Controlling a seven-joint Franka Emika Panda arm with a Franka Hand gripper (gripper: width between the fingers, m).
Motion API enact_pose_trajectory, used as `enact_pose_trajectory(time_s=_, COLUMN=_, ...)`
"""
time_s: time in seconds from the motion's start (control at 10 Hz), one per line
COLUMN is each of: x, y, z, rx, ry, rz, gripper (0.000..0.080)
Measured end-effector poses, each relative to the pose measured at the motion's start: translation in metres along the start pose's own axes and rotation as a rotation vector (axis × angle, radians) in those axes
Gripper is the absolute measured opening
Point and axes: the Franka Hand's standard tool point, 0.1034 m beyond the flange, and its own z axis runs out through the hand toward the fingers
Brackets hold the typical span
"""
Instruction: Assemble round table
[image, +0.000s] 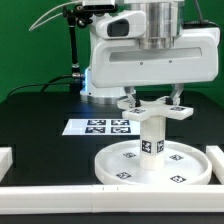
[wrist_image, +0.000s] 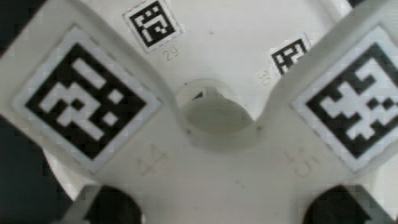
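The large rimmed disc (image: 120, 168) lies flat on the black table, near the front. The short post (image: 152, 140) stands upright on the disc's centre. The flat lobed cross piece (image: 152, 108) sits level on top of the post. My gripper (image: 153, 103) comes straight down over it, with a finger on each side, shut on the cross piece. In the wrist view the cross piece (wrist_image: 196, 160) fills most of the picture, with its tagged lobes and the notch between two of them. My gripper (wrist_image: 226, 208) has dark fingertips (wrist_image: 103, 205) at both of its edges. Parts of the post and disc show there.
The marker board (image: 100, 127) lies flat behind the disc. White rails (image: 60, 190) edge the black surface at the front and on both sides. The arm's white base (image: 100, 75) stands behind, with a black stand to the exterior view's left.
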Motion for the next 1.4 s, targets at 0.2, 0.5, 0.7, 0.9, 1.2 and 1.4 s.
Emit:
enact_pose_trajectory(time_s=0.2, x=0.0019, y=0.0023, z=-0.0001, rx=-0.001, ry=0.009, rz=-0.011, gripper=0.0446)
enact_pose_trajectory(time_s=0.5, x=0.002, y=0.0023, z=-0.0001, rx=-0.001, ry=0.009, rz=-0.011, gripper=0.0446)
enact_pose_trajectory(time_s=0.7, x=0.002, y=0.0023, z=-0.0001, rx=-0.001, ry=0.009, rz=-0.011, gripper=0.0446)
enact_pose_trajectory(time_s=0.9, x=0.002, y=0.0022, z=-0.0001, rx=-0.001, ry=0.009, rz=-0.003, gripper=0.0446)
enact_pose_trajectory(time_s=1.2, x=0.0019, y=0.0023, z=0.0, rx=0.0, ry=0.009, rz=0.054, gripper=0.0446)
enact_pose_trajectory(time_s=1.4, x=0.0028, y=0.0018, z=0.0004, rx=0.013, ry=0.014, rz=0.277, gripper=0.0446)
